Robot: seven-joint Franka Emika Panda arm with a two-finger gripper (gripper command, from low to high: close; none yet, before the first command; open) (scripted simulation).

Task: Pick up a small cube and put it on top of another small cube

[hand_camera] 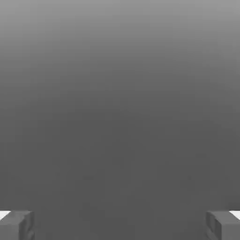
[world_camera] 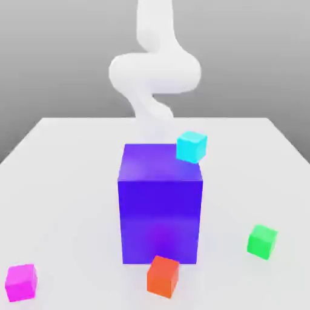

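Magenta-pink, the small cube sits on the white worktop at the near corner on the exterior view's left, well apart from the rest. We see an orange-red cube just in front of the big blue-purple block, a green cube off to the right, and a cyan cube by the block's far top corner. Behind rises the white arm. Our pincer stands wide apart, its fingers gripping nothing.
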